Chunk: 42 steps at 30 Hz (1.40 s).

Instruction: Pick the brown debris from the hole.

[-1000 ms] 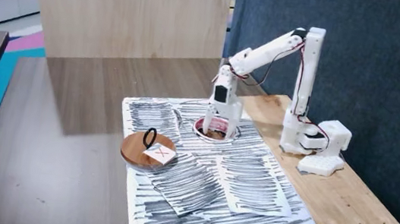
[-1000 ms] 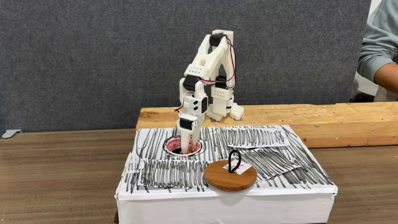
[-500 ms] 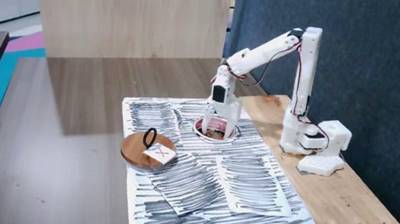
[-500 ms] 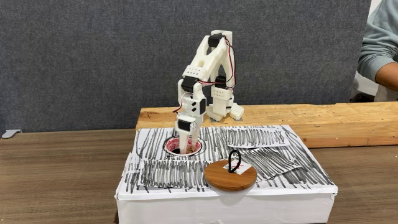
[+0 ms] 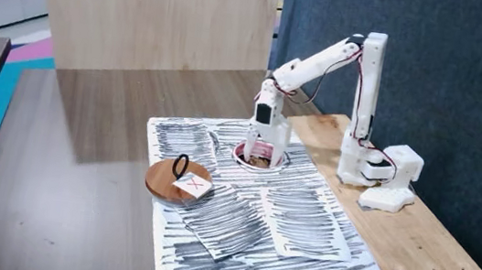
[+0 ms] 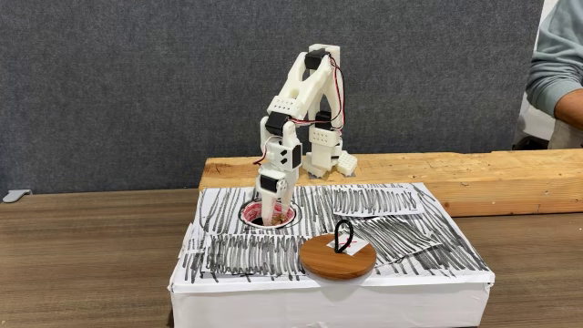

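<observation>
- nearest the camera in a fixed view sits one round wooden disc (image 6: pixel 338 257) with a black ring handle, on the front of the white box (image 6: pixel 328 284) covered in black-scribbled paper; it lies apart from my work and i leave it be.
- just behind it is the one hole (image 6: pixel 270 215), pinkish-red rim, dark inside; in a fixed view (image 5: pixel 258 157) something tan-brown shows at its mouth, which i judge to be the brown debris (image 5: pixel 259 162), though it is too small to count pieces.
- my gripper (image 6: pixel 271 215) points straight down into that hole, tips at or just inside the rim; the fingertips are hidden, it is part shut, but i cannot tell whether it is already holding the lump.
- to do this step well, i judge i should keep the wrist vertical and centred so the fingers miss the rim, pinch the crumb gently, then rise straight up before swinging away.
- farther back is my one arm, its base (image 6: pixel 326 159) on the wooden plank (image 6: pixel 510 173).
- at the right edge, one person's sleeve (image 6: pixel 557 64).
</observation>
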Each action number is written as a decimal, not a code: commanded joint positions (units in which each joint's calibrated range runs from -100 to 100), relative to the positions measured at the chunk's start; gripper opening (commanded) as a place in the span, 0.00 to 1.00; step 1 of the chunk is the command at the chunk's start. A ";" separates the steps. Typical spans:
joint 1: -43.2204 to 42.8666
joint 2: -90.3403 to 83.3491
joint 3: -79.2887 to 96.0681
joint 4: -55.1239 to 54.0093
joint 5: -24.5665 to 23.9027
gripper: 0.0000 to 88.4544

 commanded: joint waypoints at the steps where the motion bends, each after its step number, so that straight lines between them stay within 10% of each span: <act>1: 0.43 3.11 -3.89 -0.22 -0.34 0.27; 16: 2.26 9.90 -10.77 0.53 -1.95 0.26; 23: 2.26 9.81 -10.77 0.61 -2.00 0.00; 42: 1.82 2.61 -11.13 0.61 -1.22 0.01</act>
